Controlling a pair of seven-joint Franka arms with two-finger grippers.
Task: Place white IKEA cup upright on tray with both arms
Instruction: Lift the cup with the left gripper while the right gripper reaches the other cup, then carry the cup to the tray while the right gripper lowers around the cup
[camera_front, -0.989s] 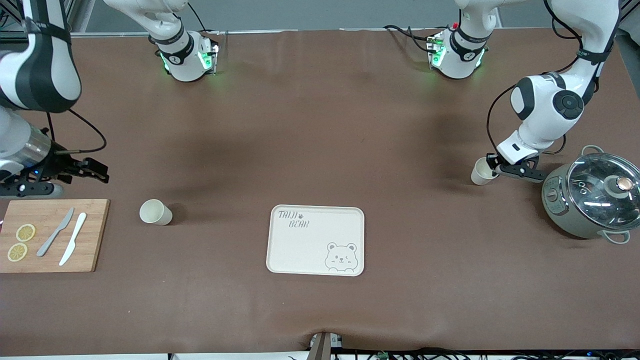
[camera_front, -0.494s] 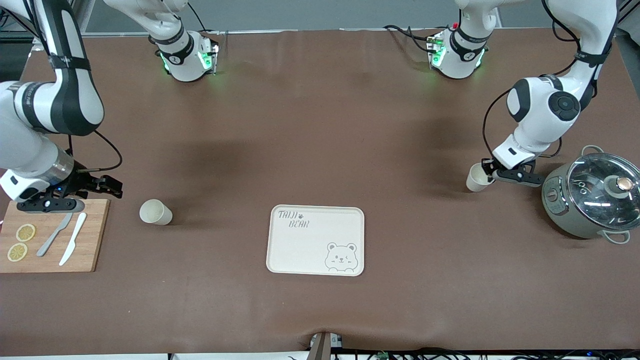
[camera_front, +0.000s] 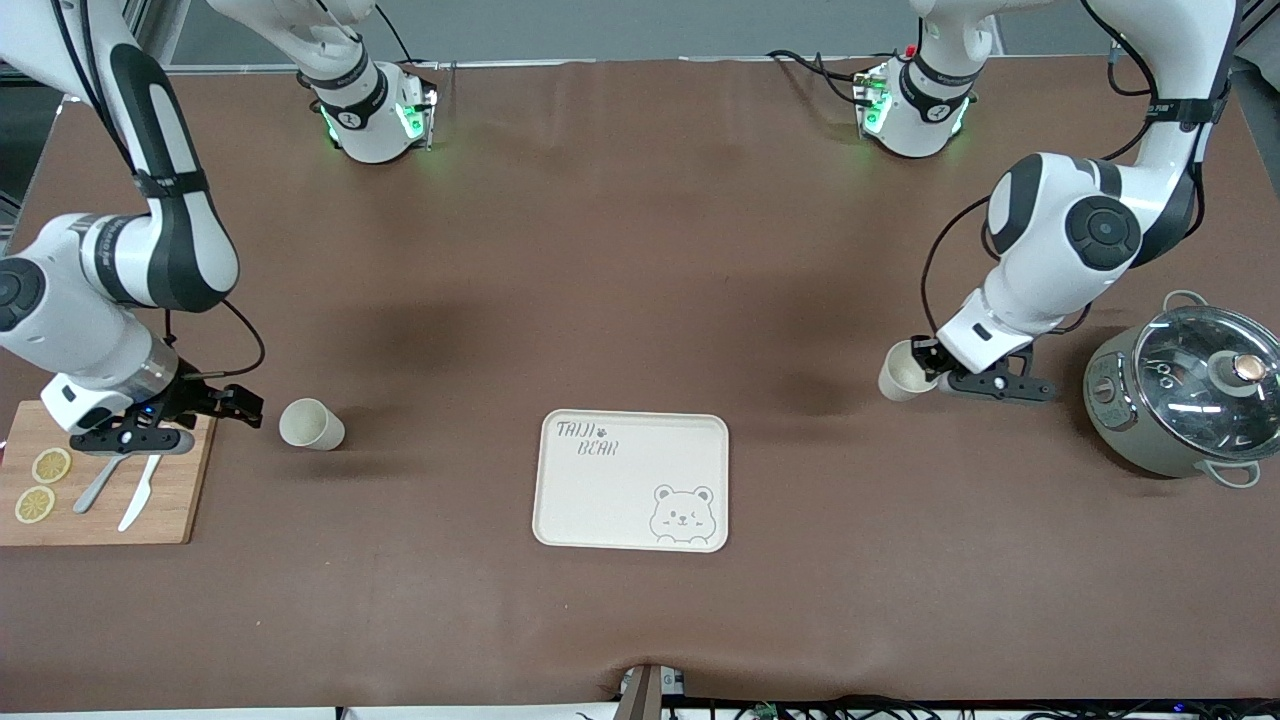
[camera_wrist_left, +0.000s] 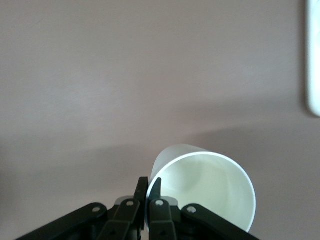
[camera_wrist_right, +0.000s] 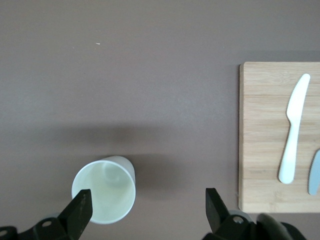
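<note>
Over the brown surface (camera_front: 640, 250), both arms are now closing in toward the tray (camera_front: 632, 480).
I see the left gripper (camera_front: 935, 372), fingers (camera_wrist_left: 148, 192) pinched on the rim of a white cup (camera_front: 903, 371), carrying it closer to the tray than a second ago. The right gripper (camera_front: 240, 402), fingers (camera_wrist_right: 80, 212) spread wide and empty, has swung in from the cutting board (camera_front: 180, 470) toward the second cup (camera_front: 311, 424), standing upright, well apart from the tray.

Brown table (camera_front: 640, 250), tray (camera_front: 600, 500), cup (camera_front: 311, 424), board (camera_front: 190, 490), pot (camera_front: 1180, 400)
</note>
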